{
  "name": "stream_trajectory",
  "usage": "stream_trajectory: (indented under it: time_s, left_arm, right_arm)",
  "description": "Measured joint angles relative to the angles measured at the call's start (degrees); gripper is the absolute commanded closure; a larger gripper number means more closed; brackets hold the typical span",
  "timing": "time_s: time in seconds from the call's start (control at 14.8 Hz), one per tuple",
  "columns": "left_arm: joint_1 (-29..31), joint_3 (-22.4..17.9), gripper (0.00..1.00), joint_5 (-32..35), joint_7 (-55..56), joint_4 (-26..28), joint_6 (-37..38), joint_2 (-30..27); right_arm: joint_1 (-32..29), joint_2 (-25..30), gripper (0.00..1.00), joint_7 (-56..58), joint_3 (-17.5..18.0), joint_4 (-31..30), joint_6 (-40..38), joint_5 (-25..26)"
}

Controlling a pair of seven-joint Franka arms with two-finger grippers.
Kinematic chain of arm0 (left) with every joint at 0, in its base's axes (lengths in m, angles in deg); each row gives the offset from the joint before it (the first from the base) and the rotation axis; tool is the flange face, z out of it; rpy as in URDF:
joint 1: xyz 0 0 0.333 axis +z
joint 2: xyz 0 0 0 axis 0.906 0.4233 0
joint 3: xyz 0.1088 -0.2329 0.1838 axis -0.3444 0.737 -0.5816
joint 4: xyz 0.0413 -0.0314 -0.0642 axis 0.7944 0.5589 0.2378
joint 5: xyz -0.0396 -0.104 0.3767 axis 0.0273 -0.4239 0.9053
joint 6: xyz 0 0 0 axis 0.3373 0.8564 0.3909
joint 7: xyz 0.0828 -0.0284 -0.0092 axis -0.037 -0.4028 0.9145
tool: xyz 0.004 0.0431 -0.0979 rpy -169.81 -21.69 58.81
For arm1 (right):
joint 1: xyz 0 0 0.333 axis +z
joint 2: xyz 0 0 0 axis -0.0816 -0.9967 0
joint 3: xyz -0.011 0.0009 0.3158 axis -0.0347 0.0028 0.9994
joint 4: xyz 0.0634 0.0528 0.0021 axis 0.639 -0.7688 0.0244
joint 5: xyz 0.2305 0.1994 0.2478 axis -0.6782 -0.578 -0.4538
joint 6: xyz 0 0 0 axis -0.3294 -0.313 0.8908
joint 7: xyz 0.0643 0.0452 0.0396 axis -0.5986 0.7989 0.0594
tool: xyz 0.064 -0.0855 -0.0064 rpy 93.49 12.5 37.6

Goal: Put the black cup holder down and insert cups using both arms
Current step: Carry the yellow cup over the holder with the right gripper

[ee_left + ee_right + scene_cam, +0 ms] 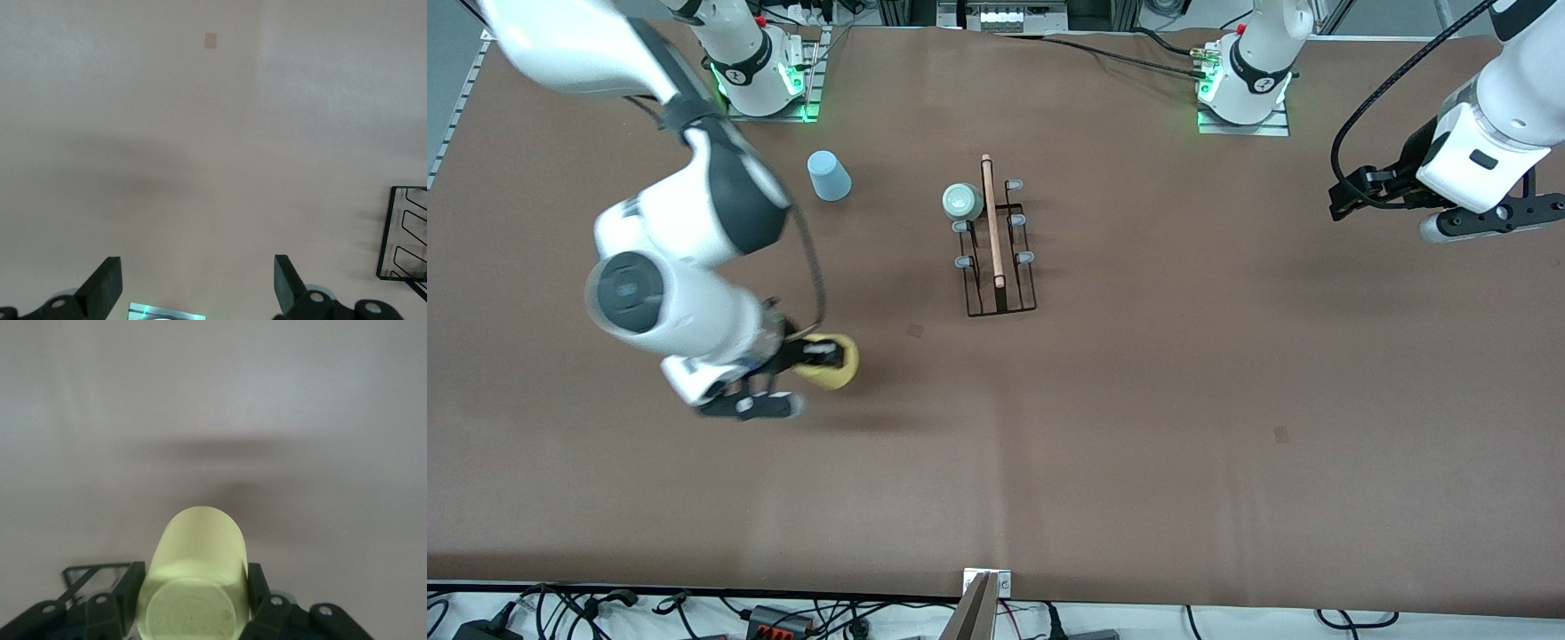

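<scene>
The black cup holder (1001, 267) stands mid-table with its wooden rod (991, 222) on top. A mint green cup (962, 202) sits on one of its pegs, on the side toward the right arm. A light blue cup (829, 175) stands upside down on the table near the right arm's base. My right gripper (825, 356) (193, 590) is shut on the yellow cup (841, 370) (197, 560), which is tipped sideways over the table toward the right arm's end. My left gripper (1347, 194) (197, 287) hangs open and holds nothing, over bare table at the left arm's end. A corner of the holder (405, 233) shows in the left wrist view.
Two small tape marks (914, 330) (1281, 434) lie on the brown table cover. The arm bases (760, 80) (1245, 89) stand along the edge farthest from the front camera. A camera mount (985, 591) and cables line the nearest edge.
</scene>
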Motion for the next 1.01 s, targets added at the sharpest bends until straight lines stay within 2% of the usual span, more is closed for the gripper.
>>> stream_trajectory:
  time_s: [0.34,0.61,1.01]
  left_arm:
    - [0.0,0.0,0.00,0.0,0.0,0.0,0.0,0.0]
    - [0.0,0.0,0.00,0.0,0.0,0.0,0.0,0.0]
    - [0.0,0.0,0.00,0.0,0.0,0.0,0.0,0.0]
  right_arm:
    - [10.2,0.0,0.71,-11.2,1.2,-0.3,-0.3,0.0]
    - [16.1,0.0,0.71,-14.1,1.2,-1.9,-0.4,0.2]
    - [16.8,-0.3,0.71,-14.2,1.0,-5.1,-0.4,0.3]
